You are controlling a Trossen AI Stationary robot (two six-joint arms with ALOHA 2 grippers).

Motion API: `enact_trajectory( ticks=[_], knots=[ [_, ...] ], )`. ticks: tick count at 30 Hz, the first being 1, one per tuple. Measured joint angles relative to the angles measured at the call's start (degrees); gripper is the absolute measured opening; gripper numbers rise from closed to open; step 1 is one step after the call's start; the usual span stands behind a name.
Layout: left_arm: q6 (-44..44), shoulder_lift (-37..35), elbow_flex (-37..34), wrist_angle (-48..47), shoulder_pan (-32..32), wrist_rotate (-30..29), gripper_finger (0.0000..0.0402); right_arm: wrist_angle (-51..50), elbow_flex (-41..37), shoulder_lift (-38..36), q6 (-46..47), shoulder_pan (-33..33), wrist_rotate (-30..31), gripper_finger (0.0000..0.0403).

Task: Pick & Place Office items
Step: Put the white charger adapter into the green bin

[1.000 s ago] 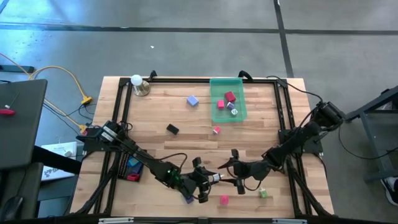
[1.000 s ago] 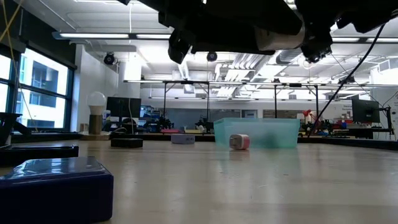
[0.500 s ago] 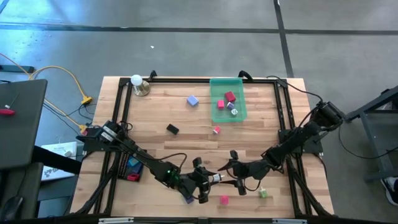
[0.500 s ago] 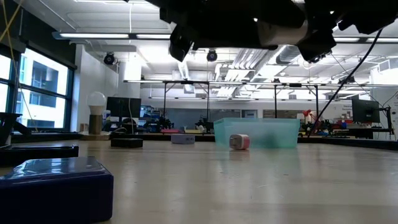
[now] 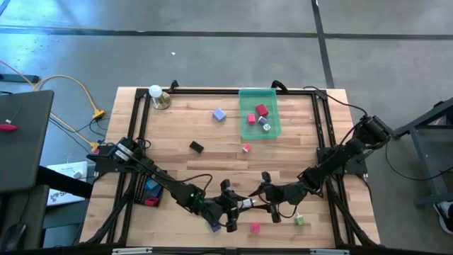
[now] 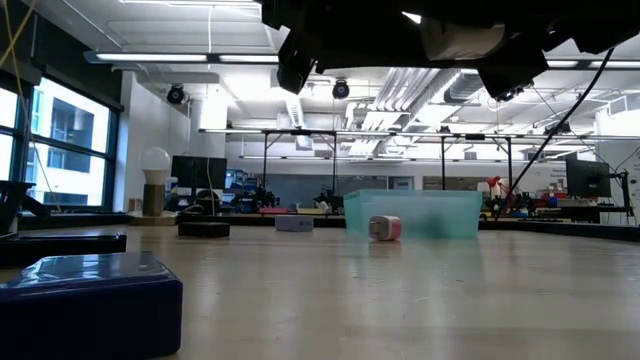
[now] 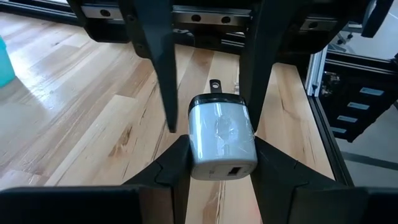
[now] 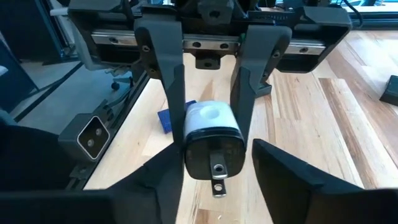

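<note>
Low in the high view, my left hand (image 7: 217,155) is clamped on a white charger block (image 7: 222,143), prongs facing the right hand (image 8: 214,155), whose fingers stand apart either side of it, not yet pinching; I judge this a mid-air handover. Close by on the wooden bench (image 5: 177,134) lie a pink piece (image 5: 254,227) and a green piece (image 5: 300,221). Farther up sit a black piece (image 5: 196,146), a purple block (image 5: 219,114) and the green tray (image 5: 249,95). Beyond, the low view shows a lit workshop.

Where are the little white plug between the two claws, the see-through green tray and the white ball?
white plug (image 7: 222,138), left wrist view, its front face.
green tray (image 5: 272,93), high view, far rim.
white ball (image 5: 154,91), high view, its top.
</note>
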Motion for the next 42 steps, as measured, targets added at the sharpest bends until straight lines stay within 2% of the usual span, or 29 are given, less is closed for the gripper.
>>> enact_trajectory(
  ticks=[7,16,20,26,42],
  knots=[
    [-0.11,-0.01,0.00,-0.09,0.24,0.09,0.0122,-0.02,0.02,0.00,-0.66,-0.39,-3.22,0.0118],
    [-0.20,0.00,0.00,-0.18,0.24,0.02,0.0122,-0.28,0.00,0.00,-0.37,-1.16,-5.09,0.0132],
    [-0.16,0.00,0.00,-0.20,0.26,0.43,0.0122,-0.35,0.02,0.00,-0.26,-1.16,-5.22,0.0118],
    [0.37,0.00,0.00,-0.34,0.28,1.11,0.0163,-0.38,0.00,0.00,-0.16,-1.13,-5.71,0.0118],
    [0.00,0.00,0.00,-0.40,0.10,0.80,0.0173,-5.52,0.02,-0.27,3.38,-0.88,-4.96,0.0118]
  ],
)
